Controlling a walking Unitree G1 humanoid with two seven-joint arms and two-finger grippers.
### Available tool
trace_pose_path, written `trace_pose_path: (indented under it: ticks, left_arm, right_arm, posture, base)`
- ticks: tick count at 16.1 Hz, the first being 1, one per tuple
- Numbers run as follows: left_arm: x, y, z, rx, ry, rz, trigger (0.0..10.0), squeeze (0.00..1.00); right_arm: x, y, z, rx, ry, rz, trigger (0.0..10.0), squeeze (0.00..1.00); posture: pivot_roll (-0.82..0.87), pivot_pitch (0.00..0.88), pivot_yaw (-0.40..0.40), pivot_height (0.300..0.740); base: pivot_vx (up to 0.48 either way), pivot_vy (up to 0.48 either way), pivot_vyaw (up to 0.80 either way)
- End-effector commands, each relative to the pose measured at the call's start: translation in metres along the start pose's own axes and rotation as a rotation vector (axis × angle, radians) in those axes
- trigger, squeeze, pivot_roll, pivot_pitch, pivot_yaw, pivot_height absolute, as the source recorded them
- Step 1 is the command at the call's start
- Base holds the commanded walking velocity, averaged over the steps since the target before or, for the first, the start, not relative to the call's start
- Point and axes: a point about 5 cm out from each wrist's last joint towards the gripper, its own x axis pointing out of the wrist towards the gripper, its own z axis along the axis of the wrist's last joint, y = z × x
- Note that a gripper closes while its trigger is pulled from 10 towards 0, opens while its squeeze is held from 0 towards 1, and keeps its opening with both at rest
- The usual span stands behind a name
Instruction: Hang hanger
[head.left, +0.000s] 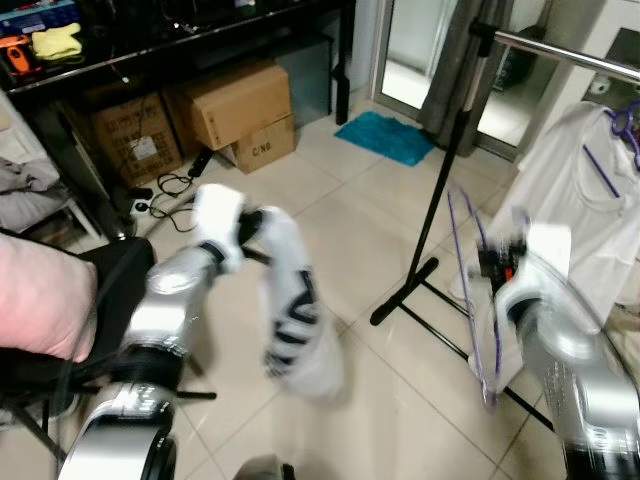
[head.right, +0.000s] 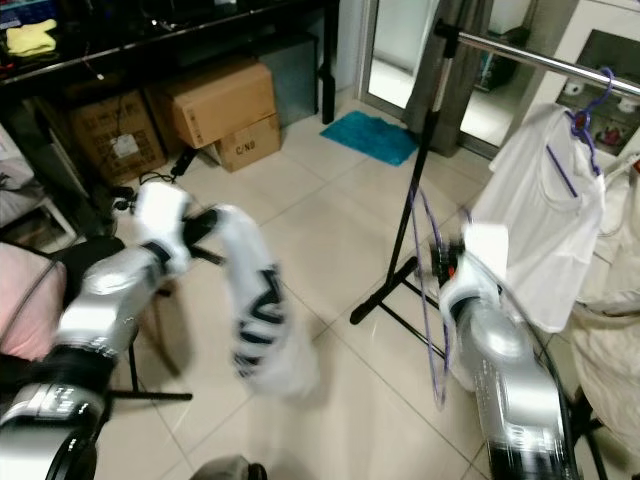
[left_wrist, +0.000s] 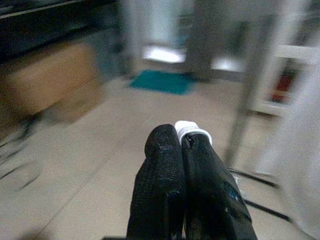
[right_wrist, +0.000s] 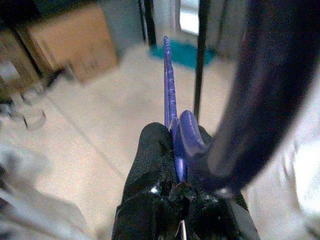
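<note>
- The right gripper (right_wrist: 176, 150) is clamped on a thin purple plastic hanger (head.left: 476, 300); in the right wrist view the two black fingers (right_wrist: 150, 160) press on either side of the purple bar.
- The hanger hangs from that gripper beside the robot's right arm, low and in front of the black upright pole (head.left: 440, 175) of a clothes rack, with its long loop reaching down toward the tiled floor (head.left: 370, 230).
- The rack's silver horizontal rail (head.right: 530, 52) runs above, well apart from the held hanger.
- A white shirt (head.right: 545, 220) already hangs from that rail on a second purple hanger (head.right: 590, 105).
- The left gripper (left_wrist: 177, 165) is pressed together on a white garment with black markings (head.left: 295, 320), a small white bit of which shows between the fingertips in the left wrist view.
- That garment droops from the raised left arm over the floor, blurred.
- Brown cardboard boxes (head.left: 235, 105) sit under a black table (head.left: 200, 35) at the back, and a teal mat (head.left: 385, 137) lies by the doorway.
</note>
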Motion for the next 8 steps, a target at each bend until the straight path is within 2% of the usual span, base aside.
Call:
trace_pose_path:
  ticks: [1, 2, 3, 4, 5, 6, 7, 8]
  left_arm:
    - [-0.004, 0.008, 0.004, 0.013, 0.02, 0.082, 10.0, 0.0]
    - [-0.007, 0.011, 0.007, -0.002, 0.014, 0.139, 10.0, 0.0]
    - [-0.011, 0.012, 0.012, -0.046, -0.024, 0.212, 10.0, 0.0]
    - [-0.017, 0.011, 0.012, -0.042, -0.024, 0.289, 10.0, 0.0]
    - [-0.022, 0.01, 0.009, -0.001, 0.012, 0.346, 10.0, 0.0]
    - [-0.026, 0.002, 0.002, 0.0, 0.081, 0.332, 10.0, 0.0]
    - [-0.027, -0.007, 0.003, -0.066, 0.091, 0.274, 10.0, 0.0]
    - [-0.027, -0.008, 0.005, -0.087, 0.085, 0.257, 10.0, 0.0]
  right_arm:
    - [-0.004, 0.001, 0.006, -0.018, -0.019, -0.004, 10.0, 0.0]
    - [-0.007, 0.004, 0.002, 0.012, -0.011, 0.005, 10.0, 0.0]
    - [-0.01, 0.006, 0.003, 0.004, -0.033, -0.012, 10.0, 0.0]
    - [-0.013, 0.006, 0.006, -0.009, -0.062, -0.028, 10.0, 0.0]
    - [-0.017, 0.005, 0.008, -0.008, -0.083, -0.035, 10.0, 0.0]
    - [-0.023, 0.004, 0.016, 0.016, -0.119, -0.057, 10.0, 0.0]
    - [-0.026, 0.004, 0.022, 0.035, -0.14, -0.061, 10.0, 0.0]
    - [-0.027, 0.004, 0.023, 0.038, -0.144, -0.059, 10.0, 0.0]
  posture:
    - [0.04, 0.0, 0.014, 0.74]
    - [0.05, 0.0, 0.007, 0.74]
    - [0.05, 0.0, 0.01, 0.74]
    - [0.03, 0.0, 0.023, 0.74]
    - [0.02, 0.0, 0.028, 0.74]
    - [0.02, 0.0, 0.024, 0.74]
    - [0.04, 0.0, 0.012, 0.74]
    - [0.04, 0.0, 0.012, 0.74]
  base:
    - [0.0, 0.0, 0.0]
    - [0.0, 0.0, 0.0]
    - [0.0, 0.0, 0.0]
    - [0.0, 0.0, -0.8]
    - [0.0, 0.0, -0.8]
    - [0.0, 0.0, -0.8]
    - [0.0, 0.0, -0.8]
    - [0.0, 0.0, -0.8]
